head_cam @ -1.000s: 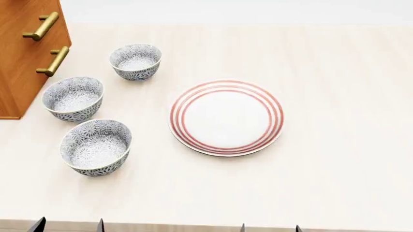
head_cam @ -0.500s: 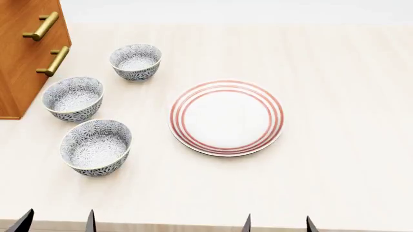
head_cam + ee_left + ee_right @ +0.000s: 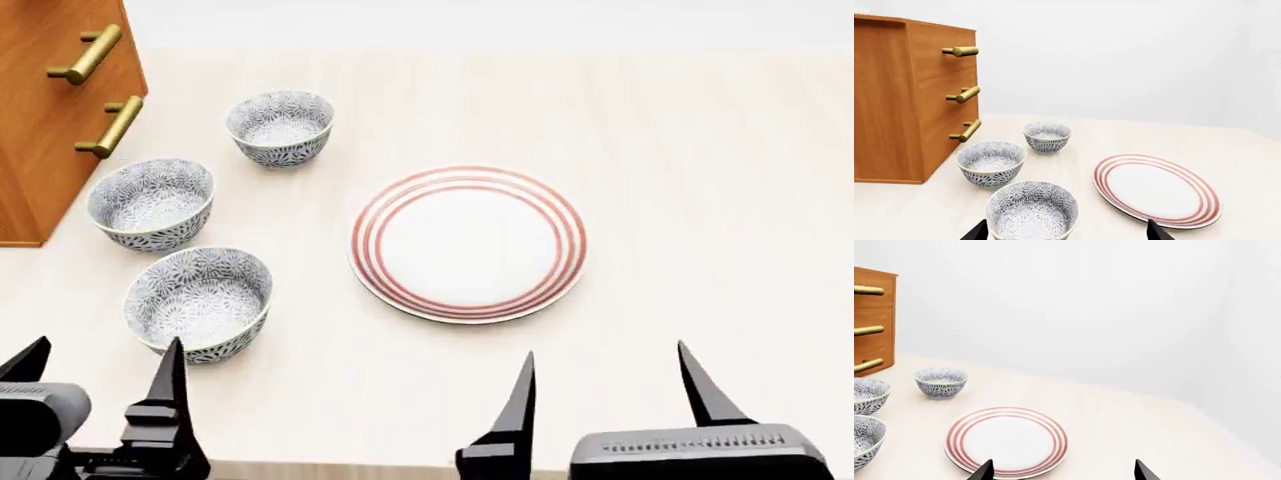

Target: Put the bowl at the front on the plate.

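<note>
The front bowl (image 3: pixel 199 303) (image 3: pixel 1031 210), white with a grey-blue flower pattern, sits upright on the table nearest me at the left. Two look-alike bowls (image 3: pixel 151 203) (image 3: pixel 280 127) stand behind it. The white plate (image 3: pixel 469 243) (image 3: pixel 1157 189) (image 3: pixel 1006 441) with red rings lies bare to the bowl's right. My left gripper (image 3: pixel 100 365) is open at the table's front edge, just in front of the front bowl, holding nothing. My right gripper (image 3: pixel 607 375) is open, in front of the plate, with nothing between its fingers.
A wooden drawer cabinet (image 3: pixel 47 110) with brass handles stands at the back left, close beside the bowls. The pale table (image 3: pixel 707 200) stretches on to the right of the plate. A white wall (image 3: pixel 1054 305) rises behind the table.
Both grippers have risen into the head view from the lower edge and moved forward toward the table. The bowls and plate have not moved.
</note>
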### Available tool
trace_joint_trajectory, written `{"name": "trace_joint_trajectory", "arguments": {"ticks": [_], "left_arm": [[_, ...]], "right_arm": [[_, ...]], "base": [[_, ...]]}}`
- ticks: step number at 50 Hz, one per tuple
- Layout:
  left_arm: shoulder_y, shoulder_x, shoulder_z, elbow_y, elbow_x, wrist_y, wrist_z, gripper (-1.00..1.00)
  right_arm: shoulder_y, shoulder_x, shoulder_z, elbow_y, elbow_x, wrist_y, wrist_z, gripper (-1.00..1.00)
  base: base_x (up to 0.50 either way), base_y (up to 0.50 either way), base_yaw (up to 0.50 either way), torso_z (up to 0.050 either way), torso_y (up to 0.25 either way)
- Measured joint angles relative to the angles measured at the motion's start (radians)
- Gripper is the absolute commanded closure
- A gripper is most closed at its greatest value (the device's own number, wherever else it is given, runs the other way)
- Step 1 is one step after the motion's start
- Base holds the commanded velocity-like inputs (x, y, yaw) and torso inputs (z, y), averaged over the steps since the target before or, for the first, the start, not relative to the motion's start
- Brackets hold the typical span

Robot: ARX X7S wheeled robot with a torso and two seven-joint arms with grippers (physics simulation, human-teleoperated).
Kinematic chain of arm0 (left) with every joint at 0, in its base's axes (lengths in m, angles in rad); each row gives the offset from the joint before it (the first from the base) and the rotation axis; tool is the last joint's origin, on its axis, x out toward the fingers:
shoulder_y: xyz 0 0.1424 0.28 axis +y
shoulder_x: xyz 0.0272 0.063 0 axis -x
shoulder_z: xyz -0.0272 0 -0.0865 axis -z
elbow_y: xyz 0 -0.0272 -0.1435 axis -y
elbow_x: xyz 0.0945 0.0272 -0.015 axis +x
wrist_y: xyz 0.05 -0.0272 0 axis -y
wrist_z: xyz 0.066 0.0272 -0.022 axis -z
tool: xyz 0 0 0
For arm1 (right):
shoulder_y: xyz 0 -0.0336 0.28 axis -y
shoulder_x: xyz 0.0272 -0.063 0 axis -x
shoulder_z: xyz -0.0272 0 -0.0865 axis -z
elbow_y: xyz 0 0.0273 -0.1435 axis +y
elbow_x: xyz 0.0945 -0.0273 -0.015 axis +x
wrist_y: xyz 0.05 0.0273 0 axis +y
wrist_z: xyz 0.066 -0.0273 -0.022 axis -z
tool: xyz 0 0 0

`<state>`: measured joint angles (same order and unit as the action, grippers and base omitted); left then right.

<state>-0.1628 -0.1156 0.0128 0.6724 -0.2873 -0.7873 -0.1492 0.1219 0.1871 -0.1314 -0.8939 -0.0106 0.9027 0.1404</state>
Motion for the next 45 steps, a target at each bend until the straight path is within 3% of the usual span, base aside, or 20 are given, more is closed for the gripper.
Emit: {"name": "trace_joint_trajectory", "arguments": {"ticks": [5, 11, 21, 31, 36, 45], "left_arm": [[-0.063, 0.004, -0.021, 0.056, -0.043, -0.098, -0.016, -1.00], [-0.147, 0.014, -0.062, 0.117, -0.108, -0.228, -0.034, -1.00], [-0.284, 0.034, -0.131, 0.211, -0.210, -0.417, -0.072, -1.00], [-0.427, 0.067, -0.229, 0.282, -0.349, -0.616, -0.122, -1.00], [-0.492, 0.062, -0.279, 0.283, -0.500, -0.681, -0.218, -1.00], [-0.607, 0.021, -0.341, 0.226, -0.874, -0.730, -0.503, -1.00]], "right_arm": [[0.070, -0.024, -0.029, -0.060, -0.090, 0.110, -0.077, -1.00], [0.175, -0.098, -0.096, -0.102, -0.386, 0.232, -0.306, -1.00], [0.414, -0.153, -0.329, -0.120, -1.022, 0.493, -0.765, -1.00], [0.609, -0.175, -0.407, -0.051, -1.440, 0.603, -1.157, -1.00], [0.702, -0.179, -0.412, 0.001, -1.607, 0.629, -1.343, -1.00], [0.834, -0.184, -0.411, 0.077, -1.783, 0.652, -1.559, -1.00]], "base": [[0.00, 0.00, 0.00, 0.000, 0.000], [0.00, 0.00, 0.00, 0.000, 0.000], [0.00, 0.00, 0.00, 0.000, 0.000], [0.00, 0.00, 0.00, 0.000, 0.000], [0.00, 0.00, 0.00, 0.000, 0.000], [0.00, 0.00, 0.00, 0.000, 0.000]]}}
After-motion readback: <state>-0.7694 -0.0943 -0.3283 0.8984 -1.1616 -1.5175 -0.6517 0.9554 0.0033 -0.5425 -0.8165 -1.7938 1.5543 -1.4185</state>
